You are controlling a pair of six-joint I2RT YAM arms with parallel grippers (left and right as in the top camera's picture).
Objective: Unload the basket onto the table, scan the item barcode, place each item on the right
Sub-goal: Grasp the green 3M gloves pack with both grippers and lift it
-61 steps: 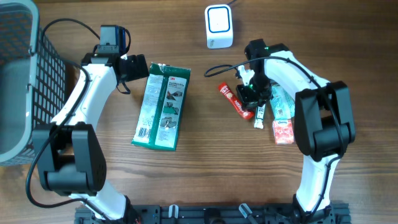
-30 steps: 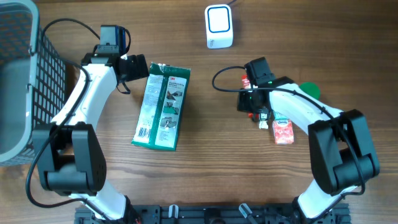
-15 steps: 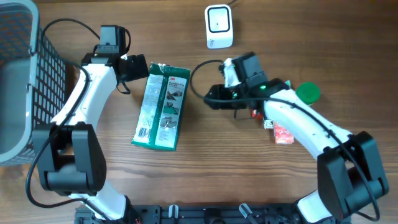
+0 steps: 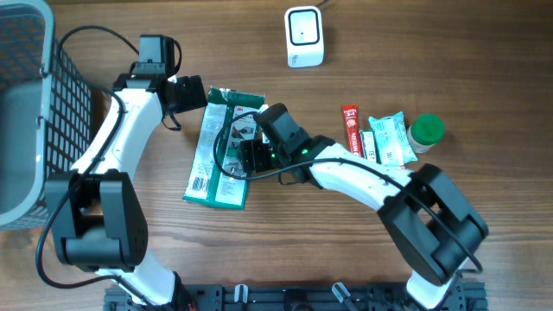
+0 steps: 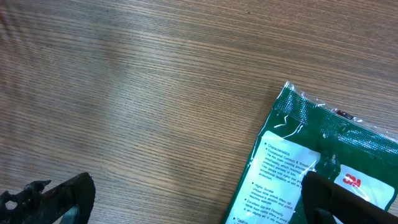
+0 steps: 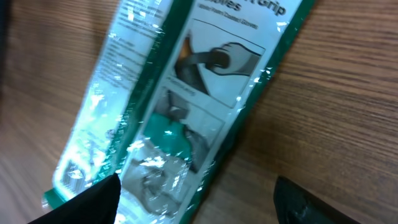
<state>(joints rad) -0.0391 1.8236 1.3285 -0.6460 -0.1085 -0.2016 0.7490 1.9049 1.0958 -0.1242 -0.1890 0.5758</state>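
At the far left stood a wire basket (image 4: 39, 112). The left gripper (image 4: 192, 93) hung just beside the far left corner of the green package (image 4: 216, 177), its jaws spread wide and holding nothing; the left wrist view showed bare table and the package's corner between its fingers (image 5: 59, 193). The package lay flat left of centre, long side running near to far. The right gripper (image 4: 248, 156) hovered over the package's middle, jaws wide apart and gripping nothing. The white scanner (image 4: 304, 36) sat at the far edge. At the right lay a red tube (image 4: 350, 127), small packets (image 4: 386, 138) and a green-capped jar (image 4: 427, 129).
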